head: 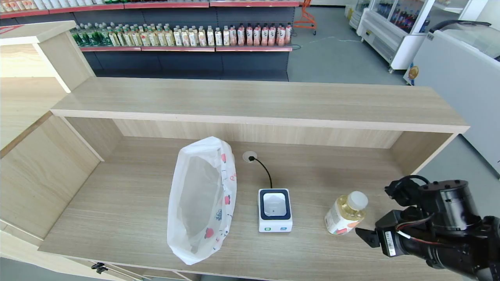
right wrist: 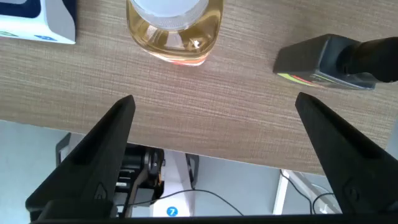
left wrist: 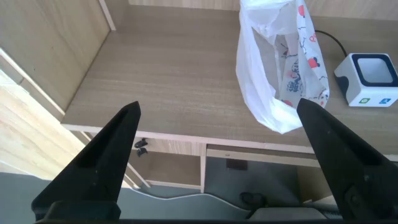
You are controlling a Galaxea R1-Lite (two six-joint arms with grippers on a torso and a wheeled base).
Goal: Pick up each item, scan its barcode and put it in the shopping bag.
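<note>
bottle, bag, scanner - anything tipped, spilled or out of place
Nothing stands out. The bottle stands upright and capped on the counter, right of the scanner; the bag sits open on the scanner's left. No spill or damage shows.

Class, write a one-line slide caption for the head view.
Checkout counter: shopping bag, scanner and bottle in a row, left to right.

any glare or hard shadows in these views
Head view: pale glare on the scanner window, only faint shadows on the counter. Right wrist view: the bottle cap washes out white. Left wrist view: even light, the bag glows through.
</note>
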